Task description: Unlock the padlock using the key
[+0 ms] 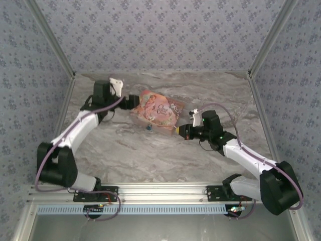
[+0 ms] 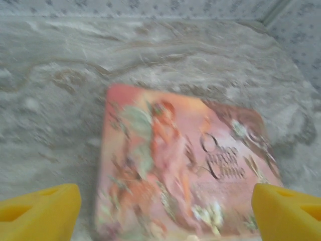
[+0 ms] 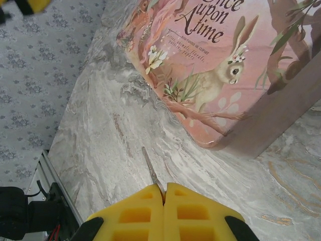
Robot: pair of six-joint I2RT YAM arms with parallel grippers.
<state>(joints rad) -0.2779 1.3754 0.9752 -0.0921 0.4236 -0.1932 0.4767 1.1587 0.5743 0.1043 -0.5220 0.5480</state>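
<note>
The tiny blue padlock (image 1: 149,127) hangs on the front side of the pink picture tin (image 1: 158,110). My right gripper (image 1: 179,130) is to the right of the padlock, a short way off. It is shut on the key (image 3: 153,173), whose thin metal blade sticks out past the yellow fingertips (image 3: 145,201) over the table. My left gripper (image 1: 134,103) is at the tin's left end. In the blurred left wrist view its yellow fingers (image 2: 40,211) stand wide apart on either side of the tin (image 2: 180,165), gripping nothing.
Patterned walls enclose the table (image 1: 165,155) on the left, back and right. The tin's side wall (image 3: 281,108) rises close ahead of the right gripper. An aluminium rail (image 1: 160,191) runs along the near edge by the arm bases.
</note>
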